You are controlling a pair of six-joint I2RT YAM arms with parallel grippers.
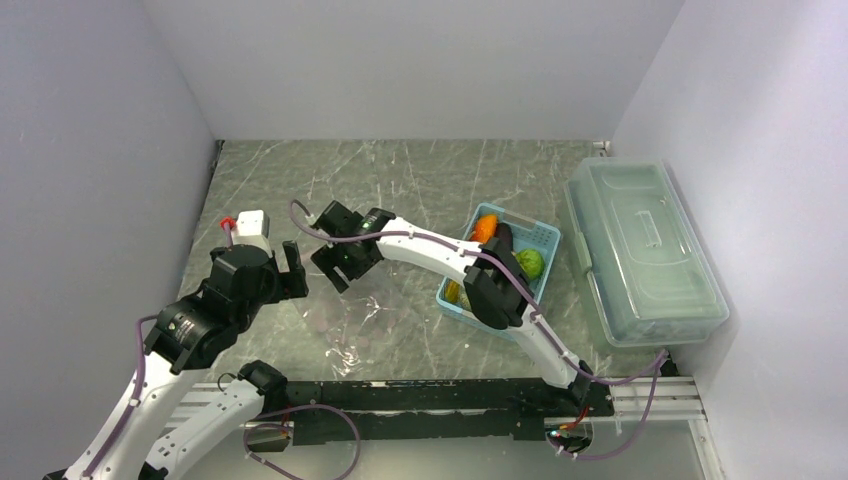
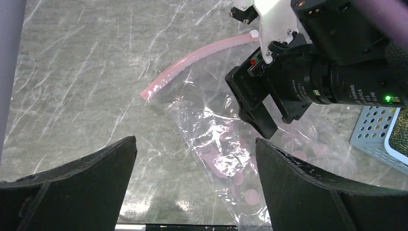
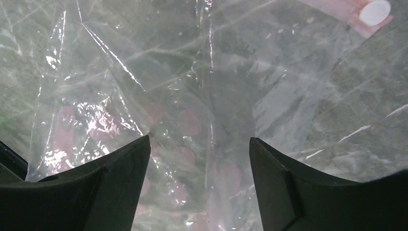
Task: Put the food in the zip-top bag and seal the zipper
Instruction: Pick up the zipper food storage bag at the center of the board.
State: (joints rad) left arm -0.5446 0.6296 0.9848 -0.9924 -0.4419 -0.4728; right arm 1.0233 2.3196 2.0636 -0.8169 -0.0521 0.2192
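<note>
Grey marble table [image 1: 420, 170] fills most of the top view. Lrg clear lidded box [image 1: 640, 250] sits along the right side of that frame, lid on. Light-blue basket [image 1: 545, 235] is just left of the box, right of ctr.

Zip-top bag [image 1: 355, 320] lies flat on the table at lower ctr of the top view. It is left of the basket and apart from it, clear and crinkly w/ pale pink dots.

R gripper [image 3: 199, 139] reaches across to ctr-left of the top view, above the bag's upper part. In the right wrist view its jaws stand apart w/ only bag film below them, gripping nothing. L gripper [image 2: 194, 142] is just left of it, jaws wide apart, nothing btw them, bag and table underneath.

Food is in the basket: orange carrot [image 1: 486, 227] at the top corner, dark eggplant [image 1: 503, 238] beside it, green veg [image 1: 530, 263] lower right. Netted melon [image 2: 400, 130] shows at the right edge of the left wrist view.

Zipper [image 2: 192, 57] is a pink strip curving across upper ctr of the left wrist view and ending at its white slider just beside the R gripper. Can't tell if it's sealed.
</note>
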